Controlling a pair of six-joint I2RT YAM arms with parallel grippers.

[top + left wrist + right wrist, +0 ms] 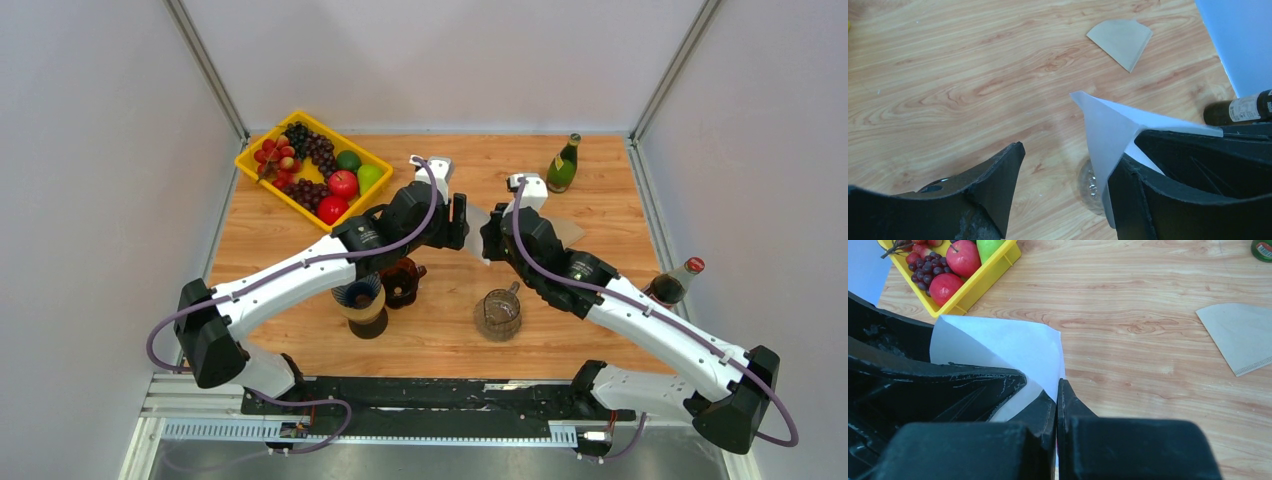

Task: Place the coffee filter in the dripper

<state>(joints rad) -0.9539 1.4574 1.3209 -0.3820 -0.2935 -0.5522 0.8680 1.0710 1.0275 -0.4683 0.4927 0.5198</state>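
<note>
**Two-arm handling of the filter above the wooden desk (pixel 440 345).** The right pincer (pixel 1058 390) is pressed together on one edge of the white, fan-shaped paper coffee filter (pixel 1008 345). It holds the filter off the desk, with the pointed corner jutting towards the left pincer (pixel 1069 157).

The left pincer is spread around that free corner. The paper lies close against one side of it, while the opposite finger (pixel 993 185) stands clear, so nothing is gripped there yet.

The pose reads as a hand-over, or as a two-handed opening of the folded sheet. A flat filter has to be parted into a cone before it will seat, and one pincer can hardly do that alone.

The target appears to be the dark, ribbed, cone-shaped dripper on a tan cup (pixel 358 293). It sits lower than the left pincer and back towards the arm bases, close under that arm's forearm. A dark brown vessel (pixel 403 281) stands just beside it. From overhead I cannot be sure which of the two is meant. Either way, the filter is well apart from both and not yet over either.

A clear glass server (pixel 497 313) stands on the desk below and just behind the two pincers. A second, brown paper filter (pixel 567 230) lies flat on the desk just beyond the right pincer, untouched. The sheet in hand will probably need to be moved back and to the left-arm side before it is lowered.
</note>
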